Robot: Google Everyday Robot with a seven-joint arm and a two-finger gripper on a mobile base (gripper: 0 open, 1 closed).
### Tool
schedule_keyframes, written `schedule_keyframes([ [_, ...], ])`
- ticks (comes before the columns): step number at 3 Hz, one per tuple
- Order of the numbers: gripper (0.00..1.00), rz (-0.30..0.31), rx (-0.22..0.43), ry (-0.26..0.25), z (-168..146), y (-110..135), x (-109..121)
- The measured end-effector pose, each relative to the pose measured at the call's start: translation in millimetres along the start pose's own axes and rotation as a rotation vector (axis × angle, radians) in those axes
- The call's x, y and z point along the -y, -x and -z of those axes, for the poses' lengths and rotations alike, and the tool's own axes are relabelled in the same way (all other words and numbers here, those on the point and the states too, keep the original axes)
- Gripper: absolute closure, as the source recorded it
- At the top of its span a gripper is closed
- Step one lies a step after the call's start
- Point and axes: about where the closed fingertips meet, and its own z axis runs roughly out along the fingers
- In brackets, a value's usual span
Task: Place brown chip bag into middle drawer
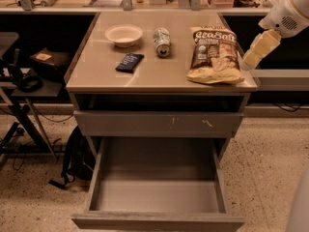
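The brown chip bag (215, 54) lies flat on the right side of the cabinet top (159, 76), dark top with "Sea Salt" lettering away from me, pale yellow bottom toward the front. The middle drawer (157, 197) is pulled out wide below, and its grey floor is bare. My gripper (252, 58) hangs just off the cabinet's right edge, close beside the bag's right side and apart from it, holding nothing that I can see.
On the top also sit a pale bowl (124, 34), a can lying on its side (162, 41) and a small dark blue packet (129, 62). A shut drawer front with pale scratches (159, 123) is above the open drawer. A black backpack (77, 158) leans at the cabinet's left.
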Motion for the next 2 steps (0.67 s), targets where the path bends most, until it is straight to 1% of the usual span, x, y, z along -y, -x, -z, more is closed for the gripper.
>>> schedule_keyframes([
  [1, 0.00, -0.074, 0.093, 0.049, -44.7, 8.7, 27.1],
  [2, 0.00, -0.099, 0.198, 0.077, -93.3, 53.4, 49.5],
])
